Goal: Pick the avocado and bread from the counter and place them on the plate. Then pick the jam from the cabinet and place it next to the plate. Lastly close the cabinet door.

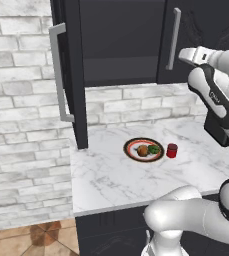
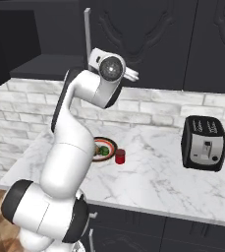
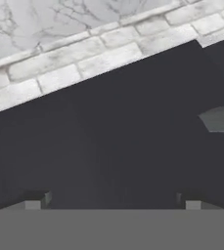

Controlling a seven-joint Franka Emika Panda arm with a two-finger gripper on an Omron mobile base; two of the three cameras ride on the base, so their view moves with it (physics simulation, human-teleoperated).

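No readable text, labels, brands, numbers or signs anywhere

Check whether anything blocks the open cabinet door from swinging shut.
Nothing visible does. The cabinet door stands open at the counter's left end; the plate and jam sit well right of it, and the gripper is up by the cabinet, empty.

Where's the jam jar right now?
In the left base view, the jam stands on the counter just right of the plate, apart from it.
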